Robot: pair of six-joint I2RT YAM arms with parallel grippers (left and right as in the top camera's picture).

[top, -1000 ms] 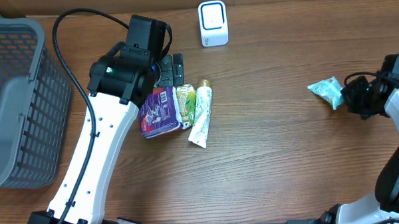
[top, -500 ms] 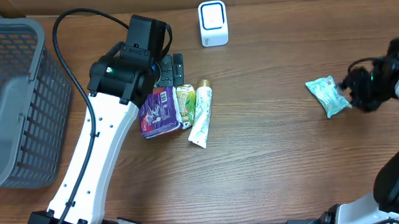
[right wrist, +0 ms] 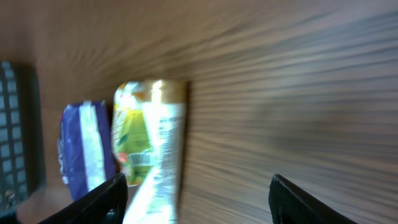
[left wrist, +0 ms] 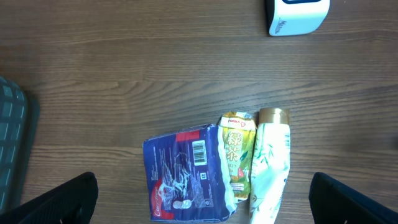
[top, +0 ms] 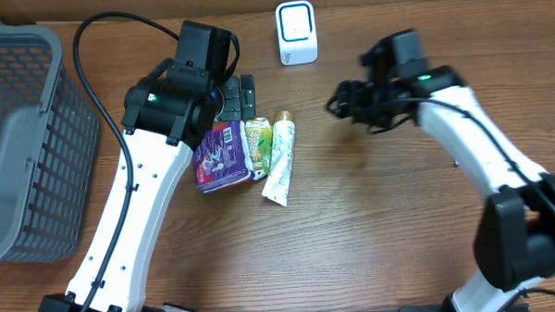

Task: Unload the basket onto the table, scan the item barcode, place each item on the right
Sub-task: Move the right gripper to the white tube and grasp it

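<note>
Three items lie side by side mid-table: a blue-purple packet [top: 222,156] with its barcode facing up [left wrist: 199,151], a green packet [top: 258,146] and a white tube with a gold cap [top: 280,158]. My left gripper [top: 240,96] hovers over them, wide open and empty [left wrist: 202,208]. The white scanner [top: 296,32] stands at the back. My right gripper [top: 342,106] hangs right of the items, below the scanner, jaws open with nothing between them [right wrist: 199,202]. Its blurred view shows the tube [right wrist: 163,149], green packet [right wrist: 132,137] and blue packet [right wrist: 87,146].
A grey mesh basket [top: 18,146] fills the left edge of the table, and its corner shows in the left wrist view [left wrist: 11,143]. A black cable [top: 80,70] loops from the left arm over the basket's side. The scanner's base [left wrist: 297,15] is at the top.
My right arm has swung from the table's right edge to the middle and its jaws have opened. The teal packet it held is no longer in view. The left arm has stayed still.
</note>
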